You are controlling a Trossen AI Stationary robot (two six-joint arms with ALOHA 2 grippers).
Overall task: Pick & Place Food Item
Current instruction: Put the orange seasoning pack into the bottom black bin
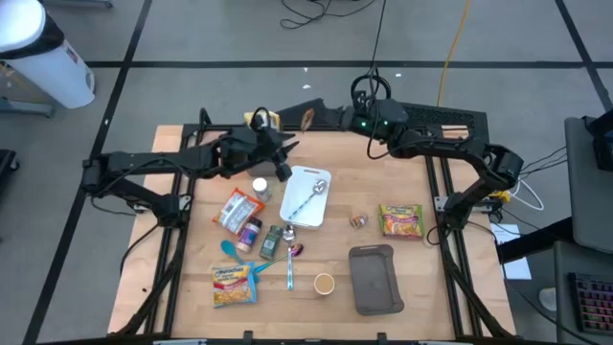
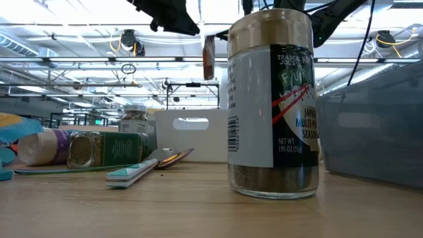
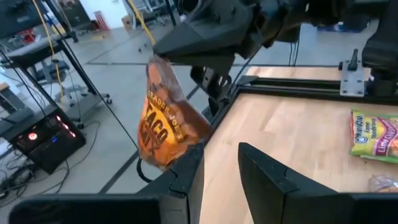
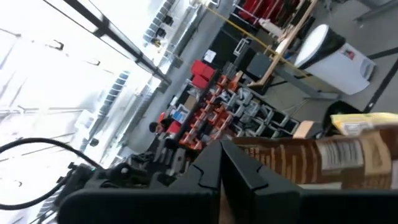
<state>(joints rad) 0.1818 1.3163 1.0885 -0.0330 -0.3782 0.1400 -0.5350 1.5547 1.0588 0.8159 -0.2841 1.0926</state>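
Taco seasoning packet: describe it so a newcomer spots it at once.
Find the table's far edge, between both arms. There the right gripper pinches the taco seasoning packet by its top in shut jaws. It alone hangs in the air, orange-brown; other packets lie flat.

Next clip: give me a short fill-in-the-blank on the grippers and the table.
1. The right gripper is shut on a hanging ___ seasoning packet.
2. The left gripper holds nothing; its jaws stand ___.
3. On the white tray lies a metal ___.

Missing words: taco; open; spoon.
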